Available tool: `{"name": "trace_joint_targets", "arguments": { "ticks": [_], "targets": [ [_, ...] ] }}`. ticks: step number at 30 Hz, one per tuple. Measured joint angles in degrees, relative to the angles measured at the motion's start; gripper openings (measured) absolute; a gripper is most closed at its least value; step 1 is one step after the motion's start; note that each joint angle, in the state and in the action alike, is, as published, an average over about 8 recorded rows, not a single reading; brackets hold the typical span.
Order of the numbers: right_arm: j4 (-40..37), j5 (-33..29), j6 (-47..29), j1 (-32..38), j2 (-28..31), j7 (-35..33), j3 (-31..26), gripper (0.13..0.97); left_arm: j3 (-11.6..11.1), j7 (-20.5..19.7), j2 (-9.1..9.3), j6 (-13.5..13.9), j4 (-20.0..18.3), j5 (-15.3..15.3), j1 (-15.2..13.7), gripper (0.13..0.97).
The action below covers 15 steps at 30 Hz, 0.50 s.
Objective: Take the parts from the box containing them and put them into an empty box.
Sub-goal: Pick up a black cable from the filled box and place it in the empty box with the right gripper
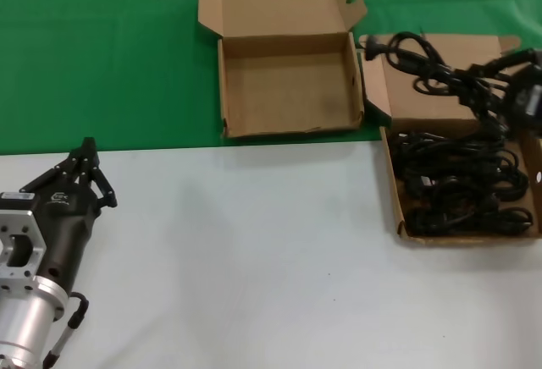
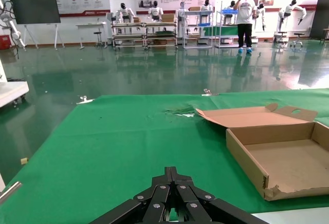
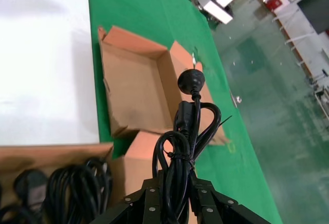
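The empty box (image 1: 288, 90), a squarish cardboard tray with its lid open, sits on the green cloth at the far centre. The shallow box with the parts (image 1: 396, 208) stands at the right and holds several coiled black power cables (image 1: 461, 187). My right gripper (image 1: 501, 77) hovers over that box's lid, shut on one tied cable bundle (image 1: 419, 60) that hangs in the air. In the right wrist view the gripper (image 3: 177, 178) clamps the bundle (image 3: 185, 131), plug end (image 3: 191, 81) outward, with the empty box (image 3: 133, 90) beyond. My left gripper (image 1: 87, 147) is shut and empty above the white table at the left.
The white table surface (image 1: 254, 259) fills the near half and the green cloth (image 1: 102, 47) the far half. In the left wrist view the empty box (image 2: 288, 157) lies ahead to one side of the shut left gripper (image 2: 172, 171). A person and shelving stand far behind.
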Motion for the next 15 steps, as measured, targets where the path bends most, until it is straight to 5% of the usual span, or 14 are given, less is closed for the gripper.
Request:
{"name": "trace_joint_targets", "arguments": {
  "ticks": [15],
  "targets": [
    [-15.3,2.1,-2.3,10.9,-12.8,-15.0,-3.5,0.221,0.0,0.0,0.00,0.0,0.0,0.0,0.0,0.139]
  ]
}}
